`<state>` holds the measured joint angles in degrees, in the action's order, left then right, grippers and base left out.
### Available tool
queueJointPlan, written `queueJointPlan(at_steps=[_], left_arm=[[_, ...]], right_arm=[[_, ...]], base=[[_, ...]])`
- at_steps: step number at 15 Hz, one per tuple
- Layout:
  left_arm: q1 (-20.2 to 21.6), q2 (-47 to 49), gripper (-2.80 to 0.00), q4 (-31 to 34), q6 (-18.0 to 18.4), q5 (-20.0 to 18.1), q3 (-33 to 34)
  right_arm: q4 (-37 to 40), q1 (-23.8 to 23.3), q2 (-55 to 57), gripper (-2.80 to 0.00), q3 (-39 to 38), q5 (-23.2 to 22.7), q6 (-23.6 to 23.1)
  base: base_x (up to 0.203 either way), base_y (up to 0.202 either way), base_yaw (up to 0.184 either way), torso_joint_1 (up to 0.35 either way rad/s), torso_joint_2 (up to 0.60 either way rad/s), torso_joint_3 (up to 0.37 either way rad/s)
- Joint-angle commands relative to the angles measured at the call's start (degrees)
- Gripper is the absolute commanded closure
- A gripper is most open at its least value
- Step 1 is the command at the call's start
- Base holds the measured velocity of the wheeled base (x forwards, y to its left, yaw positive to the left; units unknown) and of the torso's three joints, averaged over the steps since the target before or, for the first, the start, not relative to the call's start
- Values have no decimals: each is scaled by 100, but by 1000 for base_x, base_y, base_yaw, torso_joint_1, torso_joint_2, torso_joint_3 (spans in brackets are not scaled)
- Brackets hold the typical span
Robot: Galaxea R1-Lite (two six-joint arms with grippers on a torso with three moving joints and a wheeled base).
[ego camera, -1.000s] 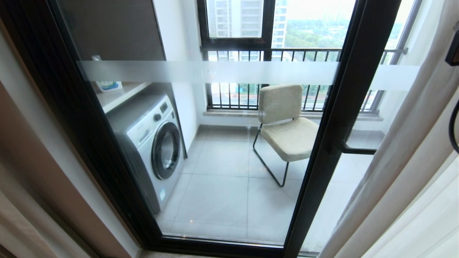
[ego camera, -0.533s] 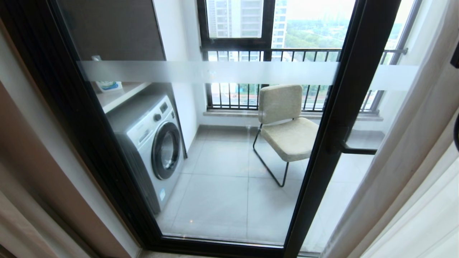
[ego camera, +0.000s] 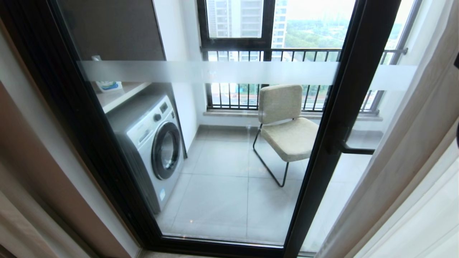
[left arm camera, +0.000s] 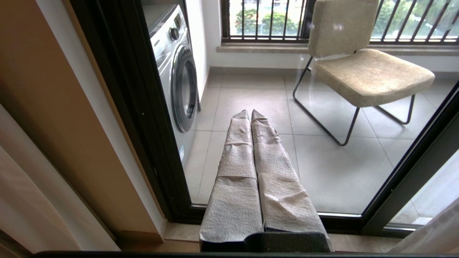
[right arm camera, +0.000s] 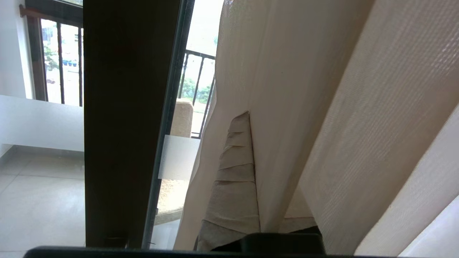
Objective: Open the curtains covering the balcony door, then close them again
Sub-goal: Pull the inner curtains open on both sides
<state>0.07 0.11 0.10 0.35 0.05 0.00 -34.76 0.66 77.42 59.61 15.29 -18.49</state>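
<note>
The curtains point(ego camera: 412, 172) hang drawn aside at the right edge of the head view, the beige-grey drape in vertical folds with the white sheer point(ego camera: 430, 222) just beside it toward the lower right corner; a further strip of pale fabric point(ego camera: 14, 229) shows at the lower left. The balcony door point(ego camera: 344, 118) fills most of the head view uncovered: clear glass in a thick black frame, crossed by a frosted white band point(ego camera: 208, 71), with a black handle point(ego camera: 355, 148) on the right-hand upright. Through the glass, on the grey tiled balcony floor point(ego camera: 222, 200), a white front-loading washing machine point(ego camera: 154, 143) stands at the left under a shelf point(ego camera: 118, 95). A beige upholstered chair point(ego camera: 287, 125) on a thin black frame stands near the middle, in front of a black-framed window with railing bars point(ego camera: 251, 53). The left gripper point(left arm camera: 250, 114), seen only in the left wrist view, points at the lower glass of the door, apart from it; its wrapped jaws lie together along their whole length with nothing between them. The right gripper point(right arm camera: 247, 116), seen only in the right wrist view, is among the drape's folds beside the door's black upright; one wrapped finger point(right arm camera: 233, 179) shows, the other is hidden by the fabric, the jaws brought together; whether cloth is caught between them cannot be told
</note>
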Motion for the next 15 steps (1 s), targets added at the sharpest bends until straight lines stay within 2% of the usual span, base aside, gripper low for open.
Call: queueJointPlan(at_steps=[1,7,15], left_arm=[[1,-2,0,-1,0,4,0],[1,-2,0,-1,0,4,0],[1,-2,0,-1,0,4,0]], right_arm=[[4,1,27,0,-29,9,-14],[-39,-206,-8,0,-160,1,3],[6,-250,-34,0,-196,1,92]], base=[[0,0,0,0,0,0],[0,0,0,0,0,0],[0,0,0,0,0,0]])
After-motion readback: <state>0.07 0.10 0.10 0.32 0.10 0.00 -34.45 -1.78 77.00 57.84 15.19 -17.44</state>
